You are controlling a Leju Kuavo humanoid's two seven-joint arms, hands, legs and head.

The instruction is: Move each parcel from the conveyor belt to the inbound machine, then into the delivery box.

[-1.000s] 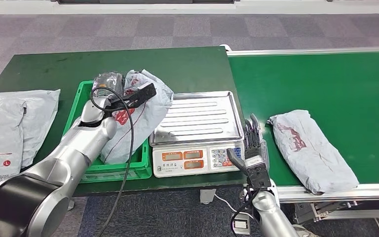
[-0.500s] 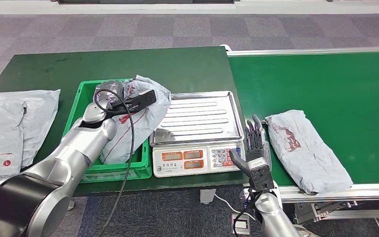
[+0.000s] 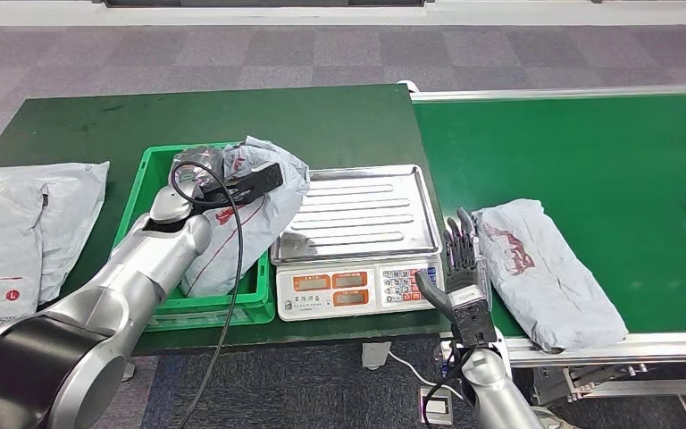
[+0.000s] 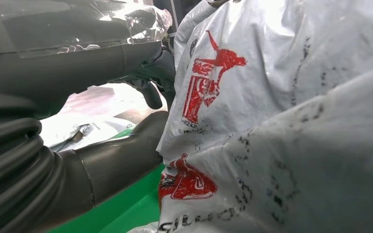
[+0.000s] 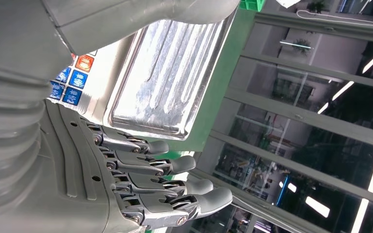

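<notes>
Head view: green table (image 3: 339, 116), grey carpet (image 3: 232, 54).

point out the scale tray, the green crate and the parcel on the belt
scale tray (image 3: 362, 214), head view, middle of the steel pan
green crate (image 3: 219, 308), head view, front wall
parcel on the belt (image 3: 549, 281), head view, middle of the grey bag

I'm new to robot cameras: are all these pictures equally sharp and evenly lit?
No. The head view is sharp and evenly lit, with soft glare on the scale tray. The left wrist view sits so close to the parcel that its top is washed out white. The right wrist view is turned sideways, with bright ceiling strips and a glaring tray behind the right hand.
</notes>
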